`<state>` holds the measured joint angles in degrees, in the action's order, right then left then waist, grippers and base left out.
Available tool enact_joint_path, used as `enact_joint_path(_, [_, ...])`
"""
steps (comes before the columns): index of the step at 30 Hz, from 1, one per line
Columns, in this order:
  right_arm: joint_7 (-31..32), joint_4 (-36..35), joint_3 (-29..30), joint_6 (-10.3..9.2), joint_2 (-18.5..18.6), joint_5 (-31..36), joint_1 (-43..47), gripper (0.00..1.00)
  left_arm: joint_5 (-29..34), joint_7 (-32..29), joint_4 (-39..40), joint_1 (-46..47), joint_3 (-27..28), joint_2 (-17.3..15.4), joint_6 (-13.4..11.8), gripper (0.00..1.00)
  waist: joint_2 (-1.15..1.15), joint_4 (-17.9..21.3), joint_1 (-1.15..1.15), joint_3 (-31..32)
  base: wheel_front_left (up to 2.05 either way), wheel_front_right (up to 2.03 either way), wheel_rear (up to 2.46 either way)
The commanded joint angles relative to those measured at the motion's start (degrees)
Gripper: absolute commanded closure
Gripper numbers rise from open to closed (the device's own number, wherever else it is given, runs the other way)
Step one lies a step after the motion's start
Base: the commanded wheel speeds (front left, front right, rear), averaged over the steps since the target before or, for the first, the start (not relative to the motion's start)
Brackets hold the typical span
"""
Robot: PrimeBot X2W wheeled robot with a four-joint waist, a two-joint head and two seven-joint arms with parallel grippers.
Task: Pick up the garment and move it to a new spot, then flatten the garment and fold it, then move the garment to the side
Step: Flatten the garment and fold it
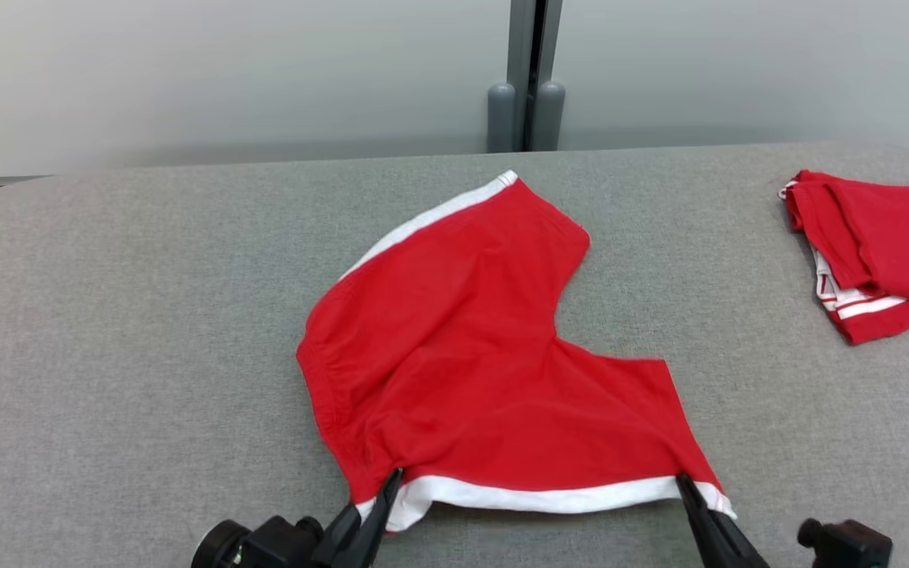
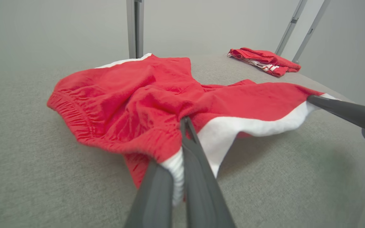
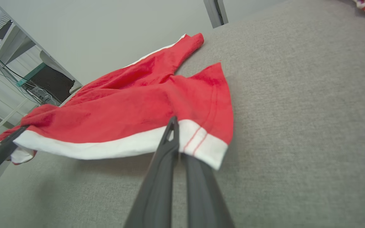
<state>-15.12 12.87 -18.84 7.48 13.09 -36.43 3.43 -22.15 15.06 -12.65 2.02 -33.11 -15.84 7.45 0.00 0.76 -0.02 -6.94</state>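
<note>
Left hand (image 1: 391, 480) and right hand (image 1: 683, 483) clamp one garment (image 1: 486, 355); one folded pile (image 1: 880, 244) apart.

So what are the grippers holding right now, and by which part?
Both hold the red garment by its white hem band: left gripper near one end, right gripper near the other.

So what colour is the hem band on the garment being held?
The hem band is white, on a red garment; the left wrist view shows it best.
</note>
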Motion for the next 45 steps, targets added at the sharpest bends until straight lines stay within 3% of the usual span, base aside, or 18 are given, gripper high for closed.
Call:
enact_joint_path(1, [-0.01, -0.79, 0.97, 0.02, -0.13, 0.06, 1.27, 1.00, 0.01, 0.15, 0.59, -0.38, -0.29, -0.40, 0.03, 1.00, 0.00, -0.42, 0.02, 0.46, 0.00, 0.00, 0.00])
enact_joint_path(10, [0.64, -2.71, 5.57, 0.02, -0.89, -0.40, 2.11, 1.00, -0.87, 0.15, 0.60, 0.15, -1.77, -0.20, 0.03, 1.00, 0.00, -0.91, 0.02, 0.87, 0.00, 0.00, 0.00])
enact_joint_path(20, [1.58, 0.40, 7.61, 0.02, 0.87, 1.67, -10.76, 1.00, -2.01, 0.15, -0.96, 6.53, -1.89, 1.48, 0.03, 1.00, 0.00, -3.32, 0.02, -1.91, 0.00, 0.00, 0.00])
enact_joint_path(32, [7.80, 15.74, 2.63, 0.02, 2.90, 4.10, -37.63, 1.00, -5.45, 0.15, -3.67, 18.99, -0.63, 3.97, 0.03, 1.00, 0.00, -7.71, 0.02, -10.30, 0.00, 0.00, 0.00])
enact_joint_path(45, [7.88, 39.36, -5.28, 0.02, 0.56, 3.39, -63.05, 1.00, -7.11, 0.15, -8.31, 29.52, 2.35, 7.24, 0.03, 1.00, 0.00, -11.45, 0.02, -19.21, 0.00, 0.00, 0.00])
